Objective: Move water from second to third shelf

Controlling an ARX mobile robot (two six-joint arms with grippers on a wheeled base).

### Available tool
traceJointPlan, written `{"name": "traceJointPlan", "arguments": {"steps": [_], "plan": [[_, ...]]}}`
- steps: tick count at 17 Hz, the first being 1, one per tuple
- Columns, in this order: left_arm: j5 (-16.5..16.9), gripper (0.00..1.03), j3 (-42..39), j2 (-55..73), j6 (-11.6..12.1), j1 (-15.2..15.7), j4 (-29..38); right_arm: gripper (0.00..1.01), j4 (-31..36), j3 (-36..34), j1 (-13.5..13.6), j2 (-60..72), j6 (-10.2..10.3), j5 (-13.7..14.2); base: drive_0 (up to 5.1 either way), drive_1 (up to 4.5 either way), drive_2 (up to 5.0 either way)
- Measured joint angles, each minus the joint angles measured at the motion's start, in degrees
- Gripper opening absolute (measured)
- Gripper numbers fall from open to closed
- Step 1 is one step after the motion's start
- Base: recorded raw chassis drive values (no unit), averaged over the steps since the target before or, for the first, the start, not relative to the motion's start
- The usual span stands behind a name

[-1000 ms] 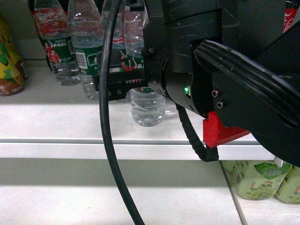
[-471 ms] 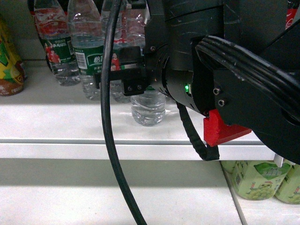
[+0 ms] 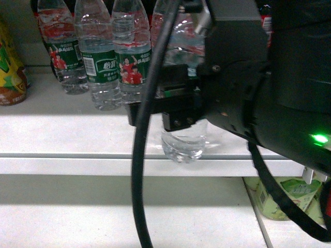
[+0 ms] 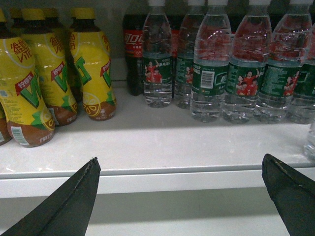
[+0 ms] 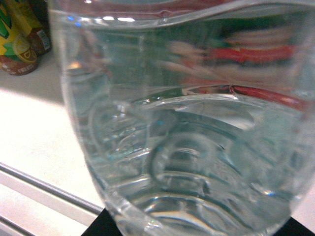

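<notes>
Yellow-labelled brown drink bottles (image 4: 93, 73) stand at the left end of the white shelf (image 4: 162, 142) in the left wrist view, their wrappers carrying a big green "V" and "VITA"-like lettering that is only partly legible. Just right of them, at the back, stands a dark cola bottle with a red label (image 4: 132, 49); its white script cannot be read with certainty. Next comes a row of clear ribbed water bottles (image 4: 248, 73) with green labels, red-shirted figures, a barcode and white Chinese characters too small to make out. The left gripper (image 4: 179, 196) hangs below the shelf edge, its two dark fingers spread wide with nothing between them.

Further right, in the head view, the right gripper (image 3: 170, 101) is clamped around the waist of one clear ribbed plastic bottle of water (image 3: 183, 144), whose base sits at the front lip of the shelf, apart from the row behind. The right wrist camera is filled by that bottle's transparent lower body.

The step in hand looks like the withdrawal: bottle gripped and brought forward off the second shelf. The next move calls for clearing the lip, carrying the bottle upright to the third shelf, and setting it down before releasing.
</notes>
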Motion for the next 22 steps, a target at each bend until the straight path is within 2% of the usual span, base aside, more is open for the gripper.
{"name": "traceJointPlan", "arguments": {"steps": [1,2,3,6,9,12,13,16,18,20,22], "plan": [[0.0,0.98,0.0,0.0,0.0,0.0,0.0,0.4,2.0,-8.1,-4.5,-6.6,-0.3,-1.4,0.0,0.0,0.0],[0.0,0.98,0.0,0.0,0.0,0.0,0.0,0.4,3.3,-12.7,-8.2,-11.0,-0.5,-2.4,0.0,0.0,0.0],[0.0,0.98,0.0,0.0,0.0,0.0,0.0,0.4,3.9,-15.1,-10.1,-13.4,-1.6,-3.0,0.0,0.0,0.0],[0.0,0.98,0.0,0.0,0.0,0.0,0.0,0.4,2.6,-20.7,-15.9,-20.9,-2.0,-7.0,0.0,0.0,0.0],[0.0,0.98,0.0,0.0,0.0,0.0,0.0,0.4,0.6,-24.5,-20.9,-29.4,-2.0,-8.9,0.0,0.0,0.0],[0.0,0.98,0.0,0.0,0.0,0.0,0.0,0.4,-2.7,-27.8,-24.6,-38.7,-2.0,-11.6,0.0,0.0,0.0],[0.0,0.98,0.0,0.0,0.0,0.0,0.0,0.4,-5.0,-29.2,-26.6,-43.1,-1.9,-12.7,0.0,0.0,0.0],[0.0,0.98,0.0,0.0,0.0,0.0,0.0,0.4,-10.4,-30.8,-32.2,-53.6,-1.8,-13.6,0.0,0.0,0.0],[0.0,0.98,0.0,0.0,0.0,0.0,0.0,0.4,-14.1,-31.0,-35.8,-59.1,-1.8,-15.6,0.0,0.0,0.0],[0.0,0.98,0.0,0.0,0.0,0.0,0.0,0.4,-17.8,-31.7,-38.1,-63.6,-1.5,-16.1,0.0,0.0,0.0],[0.0,0.98,0.0,0.0,0.0,0.0,0.0,0.4,-22.2,-31.9,-38.8,-68.2,-1.3,-16.5,0.0,0.0,0.0]]}}
